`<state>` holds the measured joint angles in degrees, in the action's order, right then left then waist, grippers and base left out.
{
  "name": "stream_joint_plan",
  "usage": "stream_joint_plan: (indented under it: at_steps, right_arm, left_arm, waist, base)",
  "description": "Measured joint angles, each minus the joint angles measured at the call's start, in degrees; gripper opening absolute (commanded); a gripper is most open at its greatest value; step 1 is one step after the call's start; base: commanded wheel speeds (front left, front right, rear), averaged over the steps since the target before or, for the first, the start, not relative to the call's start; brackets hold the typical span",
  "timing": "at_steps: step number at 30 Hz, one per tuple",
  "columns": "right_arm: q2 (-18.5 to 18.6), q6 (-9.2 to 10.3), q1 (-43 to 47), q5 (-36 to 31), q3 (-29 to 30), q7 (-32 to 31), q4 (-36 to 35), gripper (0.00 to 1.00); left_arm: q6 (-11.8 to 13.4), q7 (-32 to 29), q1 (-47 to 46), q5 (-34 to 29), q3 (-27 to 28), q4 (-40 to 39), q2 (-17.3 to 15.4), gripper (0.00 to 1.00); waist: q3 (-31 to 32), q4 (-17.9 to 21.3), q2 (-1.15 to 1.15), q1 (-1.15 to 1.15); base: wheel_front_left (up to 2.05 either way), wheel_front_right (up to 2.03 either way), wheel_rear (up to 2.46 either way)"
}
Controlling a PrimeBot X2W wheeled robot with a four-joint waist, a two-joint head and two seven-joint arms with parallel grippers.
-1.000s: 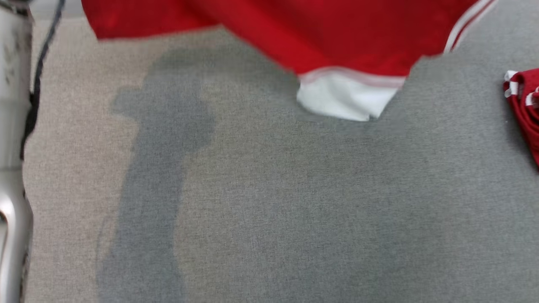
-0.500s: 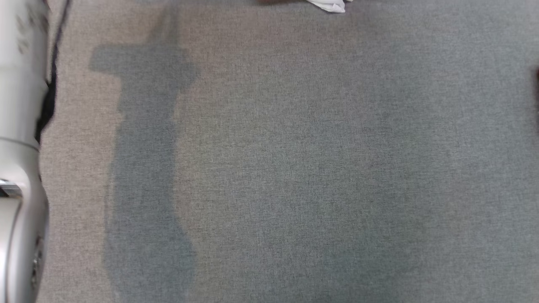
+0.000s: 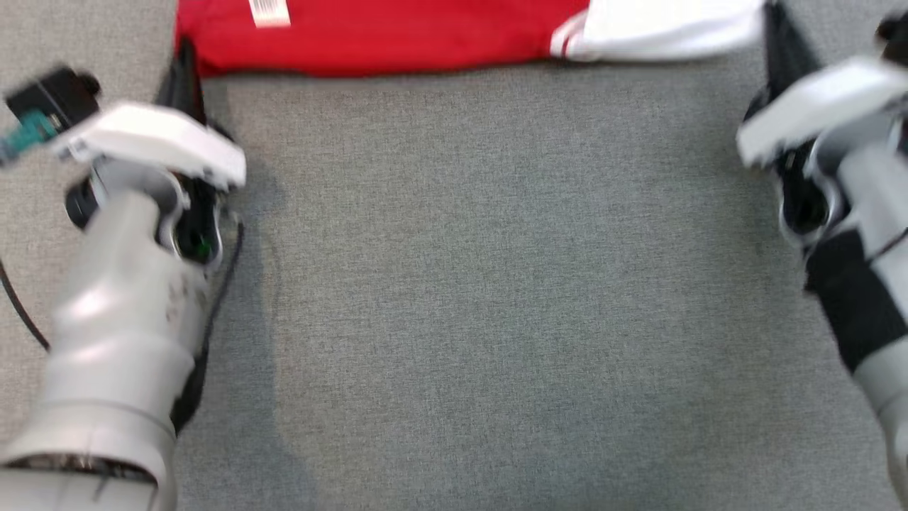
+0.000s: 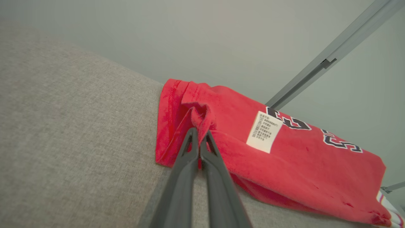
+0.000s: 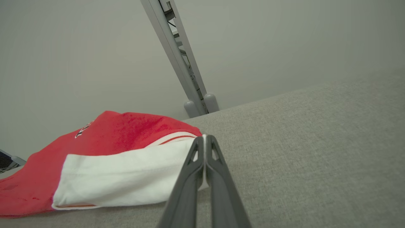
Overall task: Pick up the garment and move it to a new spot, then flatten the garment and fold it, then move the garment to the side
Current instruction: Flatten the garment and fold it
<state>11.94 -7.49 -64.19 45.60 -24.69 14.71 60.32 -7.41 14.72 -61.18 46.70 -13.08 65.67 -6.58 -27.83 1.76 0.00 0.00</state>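
Observation:
The garment [image 3: 397, 35] is a red jersey with a white panel at its right end. It lies stretched along the far part of the grey surface. My left gripper [image 3: 186, 67] is shut on its left red corner; the left wrist view shows the closed fingertips [image 4: 199, 134] pinching a bunched fold of the garment [image 4: 284, 158] beside a white label [image 4: 264, 131]. My right gripper [image 3: 777, 28] is shut on the white end. In the right wrist view the closed tips [image 5: 204, 141] clamp the white edge of the garment [image 5: 126, 171].
The grey fabric surface [image 3: 482, 284] spreads out in front of the garment, between my two arms. A slanted metal frame post [image 5: 186, 72] and a pale wall stand beyond the surface's far edge. A black cable [image 3: 18, 312] hangs by my left forearm.
The head camera has shifted a lot. A second ago the garment hung loose at the top of the view; now it lies stretched flat between both grippers, and both arms are in view.

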Motion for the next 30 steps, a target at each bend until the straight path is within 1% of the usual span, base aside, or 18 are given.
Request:
stream_joint_plan:
  at_steps: [4,9,12,15,16,17,24,27,30]
  right_arm:
    - [0.79,0.0,9.87,3.03,-1.93,0.18,-3.48,0.0]
    - [2.93,0.0,19.1,3.76,-0.76,0.26,-11.56,0.0]
    - [3.85,0.0,24.75,1.23,1.67,0.29,-17.11,0.0]
    - [3.72,0.0,30.77,-1.72,5.46,0.29,-23.09,0.0]
    - [3.53,0.0,33.03,-2.52,6.72,0.29,-25.12,0.0]
    - [2.86,0.0,37.89,-3.92,9.11,0.27,-28.96,0.0]
    - [1.18,0.0,52.78,-9.12,15.83,0.27,-41.18,0.0]
    - [0.25,-0.01,58.37,-11.62,17.77,0.27,-45.7,0.0]
    - [-0.55,-0.01,63.95,-13.85,19.29,0.25,-49.75,0.0]
  left_arm:
    - [-0.01,0.2,7.71,1.87,-0.96,-3.78,-0.35,0.0]
    - [-0.02,0.4,14.96,0.52,-0.94,-10.24,-2.15,0.0]
    - [-0.02,0.38,19.33,-1.13,0.45,-14.1,-2.96,0.0]
    - [-0.02,0.37,24.68,-3.04,1.43,-17.6,-3.47,0.0]
    - [-0.02,0.37,26.42,-3.44,1.76,-18.57,-3.57,0.0]
    - [-0.02,0.37,29.65,-4.66,1.97,-20.56,-3.99,0.0]
    - [0.02,0.37,40.28,-7.13,2.41,-27.39,-6.21,0.0]
    - [1.03,-0.05,45.07,-7.28,2.42,-31.03,-7.12,0.0]
    - [3.19,-1.55,50.23,-6.8,2.91,-35.79,-7.69,0.0]
  waist:
    - [1.26,0.27,0.0,0.0]
    - [3.23,0.58,0.0,0.0]
    - [4.67,0.7,0.0,0.0]
    - [6.36,0.88,0.0,0.0]
    - [6.98,0.91,0.0,0.0]
    - [8.31,0.96,0.0,0.0]
    - [12.9,0.93,0.0,0.0]
    - [14.51,0.97,0.0,0.0]
    - [15.99,1.04,0.0,0.0]
  base:
    - [0.0,0.0,0.0]
    - [0.0,0.0,0.0]
    - [0.0,0.0,0.0]
    - [0.0,0.0,0.0]
    - [0.0,0.0,0.0]
    - [0.0,0.0,0.0]
    - [0.0,0.0,0.0]
    - [0.0,0.0,0.0]
    - [0.0,0.0,0.0]
